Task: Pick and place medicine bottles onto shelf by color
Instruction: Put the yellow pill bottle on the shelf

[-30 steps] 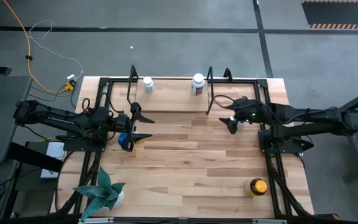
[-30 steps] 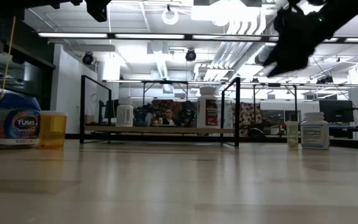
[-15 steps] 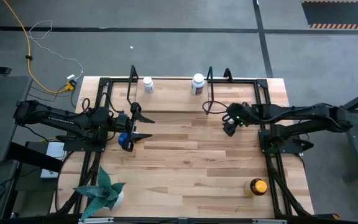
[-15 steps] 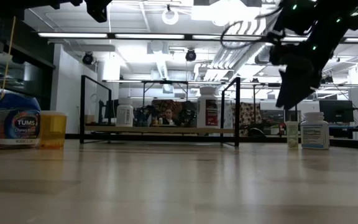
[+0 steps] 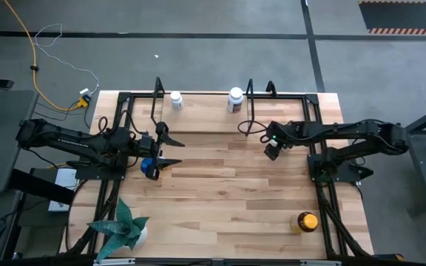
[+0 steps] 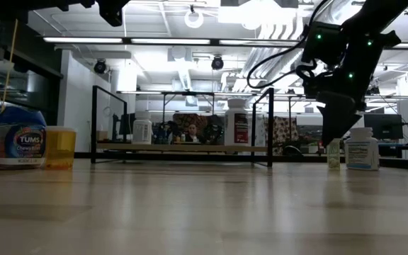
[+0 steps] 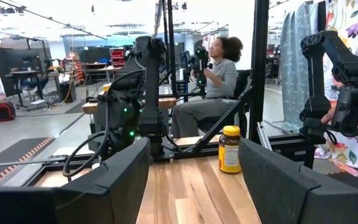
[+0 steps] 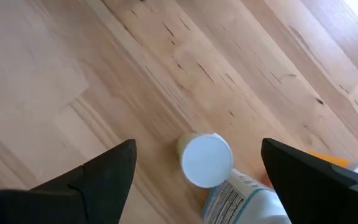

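My right gripper is open and points steeply down over a cluster of medicine bottles standing on the table. These are a small white-capped bottle, a white labelled bottle and an orange one. It touches none of them. My left gripper waits open and level at the table's left, above a blue bottle. Two white bottles stand on the shelf at the far edge. An amber bottle stands near right.
A teal potted plant stands at the near left corner. A yellow translucent container stands beside the blue bottle. The black arm frames run along both table sides. Bare wood lies across the table's middle. A person sits beyond the table.
My right gripper has sunk toward the table and tipped from a slant to steeply downward. It has shifted a little, over the cluster of bottles, and has stayed open.
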{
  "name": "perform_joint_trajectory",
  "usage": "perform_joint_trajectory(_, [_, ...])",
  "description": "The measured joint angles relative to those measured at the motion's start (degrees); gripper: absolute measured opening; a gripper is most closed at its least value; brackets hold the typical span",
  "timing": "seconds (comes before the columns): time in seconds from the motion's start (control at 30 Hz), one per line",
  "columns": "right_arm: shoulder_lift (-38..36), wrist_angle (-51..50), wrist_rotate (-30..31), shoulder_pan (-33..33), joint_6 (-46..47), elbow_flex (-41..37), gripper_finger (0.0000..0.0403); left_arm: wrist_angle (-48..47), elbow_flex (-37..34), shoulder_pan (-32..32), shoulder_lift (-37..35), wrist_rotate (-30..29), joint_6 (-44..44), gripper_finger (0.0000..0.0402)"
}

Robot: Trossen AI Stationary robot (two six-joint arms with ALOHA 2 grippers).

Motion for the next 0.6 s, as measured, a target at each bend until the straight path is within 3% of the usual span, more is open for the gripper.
perform_joint_trajectory(0.17, [0.00,-0.49,0.21,-0.02,0.34,-0.01,0.0320,-0.05,-0.02,0.00,0.00,0.00,0.00,0.0236])
perform_joint_trajectory(0.6, [0.00,-1.13,0.25,-0.02,2.87,-0.03,0.0201,-1.29,-0.02,0.00,0.00,0.00,0.00,0.0236])
